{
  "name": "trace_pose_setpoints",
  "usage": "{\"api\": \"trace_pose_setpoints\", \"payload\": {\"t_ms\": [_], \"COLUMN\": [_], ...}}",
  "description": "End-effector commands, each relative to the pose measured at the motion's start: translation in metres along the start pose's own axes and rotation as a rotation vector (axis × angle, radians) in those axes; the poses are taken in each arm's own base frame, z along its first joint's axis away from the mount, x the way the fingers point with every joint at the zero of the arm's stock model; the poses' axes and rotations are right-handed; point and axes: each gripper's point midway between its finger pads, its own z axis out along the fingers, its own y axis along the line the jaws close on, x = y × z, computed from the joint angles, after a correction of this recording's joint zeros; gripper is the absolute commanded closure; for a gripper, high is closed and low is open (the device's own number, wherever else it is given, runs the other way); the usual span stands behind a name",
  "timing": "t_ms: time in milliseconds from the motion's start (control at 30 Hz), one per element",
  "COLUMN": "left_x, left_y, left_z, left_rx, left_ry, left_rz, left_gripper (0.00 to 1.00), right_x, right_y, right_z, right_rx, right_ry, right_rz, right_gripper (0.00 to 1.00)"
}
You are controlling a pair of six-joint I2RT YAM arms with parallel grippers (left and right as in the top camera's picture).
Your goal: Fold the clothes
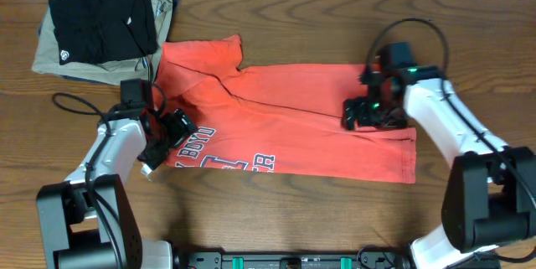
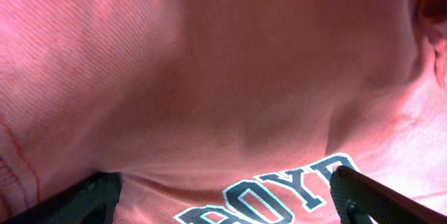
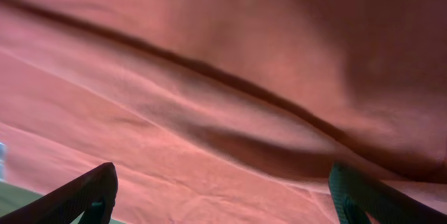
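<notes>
The red-orange T-shirt [image 1: 285, 118] lies partly folded across the middle of the wooden table, its white-and-blue lettering showing at the lower left. My left gripper [image 1: 172, 131] sits over the shirt's left part by the lettering; in the left wrist view its fingers [image 2: 223, 199] are spread wide over the fabric [image 2: 223, 77] with letters "BOYD" between them. My right gripper [image 1: 364, 111] rests over the shirt's right part. In the right wrist view its fingers [image 3: 223, 196] are spread wide above a creased fold of fabric [image 3: 230, 112]. Neither holds anything.
A folded black garment [image 1: 102, 22] with a small white logo lies on a folded khaki garment [image 1: 50, 51] at the back left corner. Black cables loop by both arms. Bare wooden table [image 1: 469, 18] surrounds the shirt.
</notes>
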Motion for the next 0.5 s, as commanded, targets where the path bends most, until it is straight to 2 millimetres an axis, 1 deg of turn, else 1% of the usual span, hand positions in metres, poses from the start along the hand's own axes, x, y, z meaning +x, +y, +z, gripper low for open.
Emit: {"api": "trace_pose_setpoints", "payload": {"t_ms": [0, 133, 233, 333, 400, 467], "left_x": [-0.002, -0.002, -0.001, 0.002, 0.003, 0.003], "left_y": [0.017, 0.017, 0.017, 0.019, 0.020, 0.020], "left_z": [0.002, 0.002, 0.002, 0.002, 0.002, 0.002], "left_rx": [-0.065, -0.064, -0.066, -0.075, -0.078, -0.078], "left_ry": [-0.005, -0.006, -0.002, 0.010, 0.015, 0.015], "left_rz": [-0.028, -0.028, -0.029, -0.031, -0.032, -0.032], "left_gripper": [0.02, 0.02, 0.02, 0.02, 0.02, 0.02], "right_x": [0.007, 0.007, 0.010, 0.013, 0.017, 0.021], "right_y": [-0.009, -0.016, -0.019, -0.026, -0.029, -0.031], "right_z": [0.002, 0.000, 0.003, 0.011, 0.017, 0.022], "right_rx": [0.183, 0.334, 0.354, 0.373, 0.373, 0.376], "right_ry": [0.015, 0.011, 0.037, 0.070, 0.100, 0.124], "right_rz": [-0.100, -0.162, -0.196, -0.187, -0.182, -0.182], "right_gripper": [0.07, 0.05, 0.04, 0.04, 0.06, 0.13]}}
